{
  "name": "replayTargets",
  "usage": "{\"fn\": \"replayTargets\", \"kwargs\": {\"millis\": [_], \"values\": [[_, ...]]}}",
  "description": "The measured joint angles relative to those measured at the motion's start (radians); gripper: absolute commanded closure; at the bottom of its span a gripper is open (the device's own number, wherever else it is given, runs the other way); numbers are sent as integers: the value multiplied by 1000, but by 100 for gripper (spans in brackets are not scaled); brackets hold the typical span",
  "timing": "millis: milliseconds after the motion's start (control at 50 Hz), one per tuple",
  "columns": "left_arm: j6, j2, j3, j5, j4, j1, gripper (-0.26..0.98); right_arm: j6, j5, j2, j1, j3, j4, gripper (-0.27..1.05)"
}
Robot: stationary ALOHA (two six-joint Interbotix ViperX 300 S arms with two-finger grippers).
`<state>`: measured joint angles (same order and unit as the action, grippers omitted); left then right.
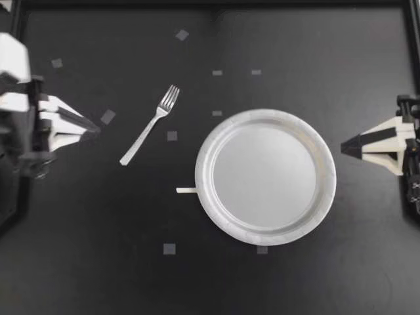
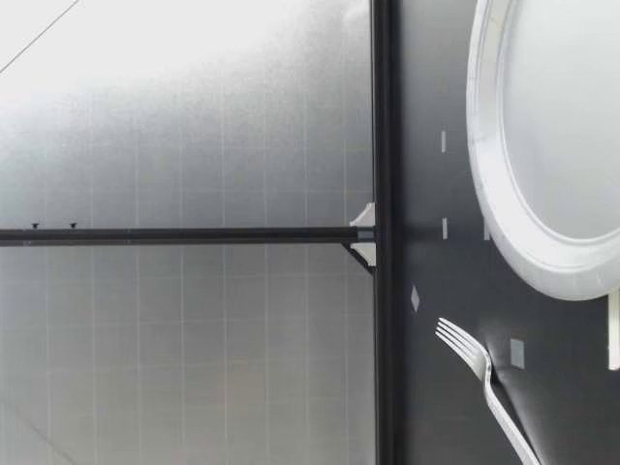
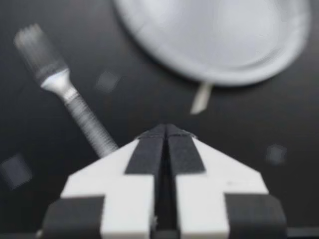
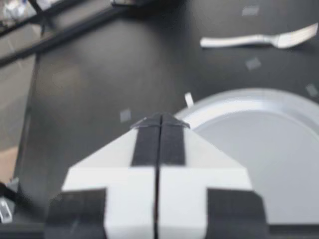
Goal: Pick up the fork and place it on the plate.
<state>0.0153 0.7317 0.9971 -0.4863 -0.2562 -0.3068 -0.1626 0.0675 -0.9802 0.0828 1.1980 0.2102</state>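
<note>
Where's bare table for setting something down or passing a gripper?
Free: the wide strip from fork and plate to the top view's lower edge; the lane between my left gripper and the fork. Tightest: between fork and plate, by the small pale strip.

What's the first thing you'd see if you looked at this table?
The big white plate, empty, just right of the middle of the black table. Next comes the shiny fork, lying slanted on the table to the plate's left, apart from it. My left gripper and my right gripper sit shut at the two sides, holding nothing.
</note>
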Motion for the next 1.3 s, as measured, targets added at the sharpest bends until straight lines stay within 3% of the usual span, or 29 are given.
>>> {"fn": "replayTargets", "kwargs": {"millis": [140, 180, 380, 520, 720, 980, 1300], "values": [[-20, -123, -28, -15, 18, -23, 52, 0, 6, 21, 0, 0, 2, 75], [-20, -123, -28, -15, 18, -23, 44, -2, 8, 28, 2, 0, 0, 74], [-37, -365, -138, -20, 37, -26, 1, -5, 11, 34, 0, 9, 0, 65], [-57, -453, -183, -21, 38, -29, 4, -5, 11, 34, 2, 29, 2, 64], [-69, -623, -258, -23, 40, -81, 9, -6, 11, 35, 2, 43, 2, 64], [-89, -713, -296, -18, 43, -133, 9, -6, 11, 15, 2, 54, 3, 63], [-87, -799, -324, 0, 64, -137, 9, -32, 11, 5, -2, 63, 8, 63]]}}
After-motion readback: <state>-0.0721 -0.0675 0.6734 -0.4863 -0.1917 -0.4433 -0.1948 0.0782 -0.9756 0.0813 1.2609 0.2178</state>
